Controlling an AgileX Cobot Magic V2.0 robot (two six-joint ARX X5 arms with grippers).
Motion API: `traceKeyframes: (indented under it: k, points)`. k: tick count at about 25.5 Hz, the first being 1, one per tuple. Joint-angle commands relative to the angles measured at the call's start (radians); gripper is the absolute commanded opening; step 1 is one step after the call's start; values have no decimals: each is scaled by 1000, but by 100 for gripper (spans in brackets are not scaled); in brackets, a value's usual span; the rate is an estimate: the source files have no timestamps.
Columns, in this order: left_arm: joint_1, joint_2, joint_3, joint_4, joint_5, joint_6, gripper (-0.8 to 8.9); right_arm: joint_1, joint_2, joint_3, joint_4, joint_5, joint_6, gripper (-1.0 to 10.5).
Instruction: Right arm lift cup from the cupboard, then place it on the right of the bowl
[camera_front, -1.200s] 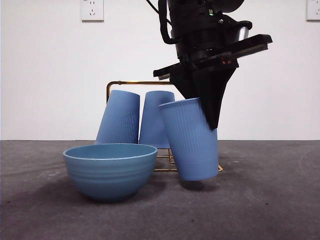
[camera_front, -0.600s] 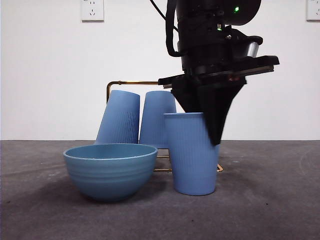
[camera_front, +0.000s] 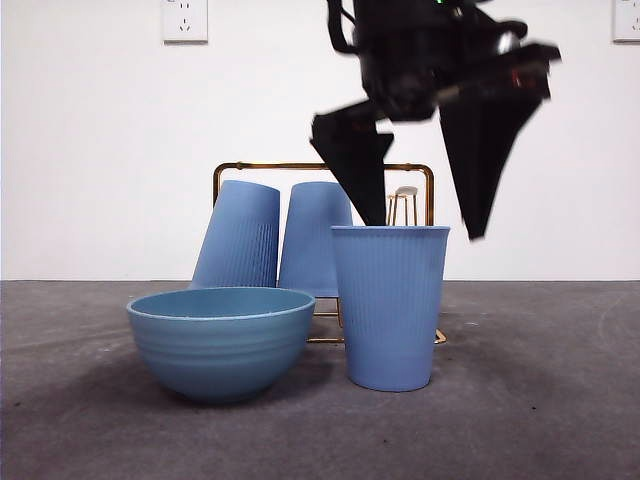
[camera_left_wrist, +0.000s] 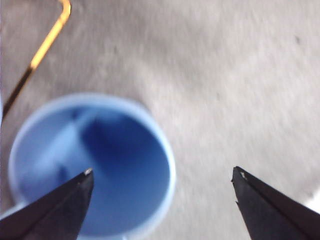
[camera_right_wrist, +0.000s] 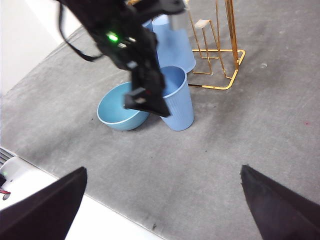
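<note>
The blue ribbed cup (camera_front: 388, 310) stands upright on the grey table, just right of the blue-teal bowl (camera_front: 220, 345) and in front of the gold wire cupboard (camera_front: 300, 166). The gripper over it is my left one (camera_front: 425, 226): its wrist view looks straight down into the cup (camera_left_wrist: 120, 150) between its open jaws (camera_left_wrist: 162, 171). One fingertip is over the cup's mouth, the other outside its rim; neither touches. My right gripper (camera_right_wrist: 163, 169) is open and empty, high and far off. Its view shows the cup (camera_right_wrist: 180, 107), the bowl (camera_right_wrist: 117, 112) and the left arm (camera_right_wrist: 125, 40).
Two more blue cups (camera_front: 240, 235) (camera_front: 312, 235) lean upside down on the cupboard's pegs behind the bowl. The cupboard's right pegs (camera_right_wrist: 220, 55) are bare. The table's near edge (camera_right_wrist: 75, 200) shows in the right wrist view. Wall sockets (camera_front: 185, 18) are high on the white wall.
The cup, held tilted just above the table a second ago, now stands upright on it. The gripper has let go, opened wide and risen.
</note>
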Motion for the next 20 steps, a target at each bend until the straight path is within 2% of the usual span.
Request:
traceKeyframes:
  k: [1,5,8,11,14,20]
  points:
    - [-20,-65,25,-17,-4,-5,446,3,1,15,10,1,3,496]
    - [-21,-196,-9,-47,-4,-15,446,3,1,15,10,1,3,496]
    - [-13,-349,-121,-26,-5,-30,446,3,1,15,10,1,3,496]
    - [7,-565,-325,34,-5,-66,446,3,1,15,11,1,3,496]
    - [37,-830,-563,126,-52,-103,446,3,1,15,10,0,2,496]
    - [65,-1412,-1017,340,-95,-269,442,3,1,14,16,1,-16,496]
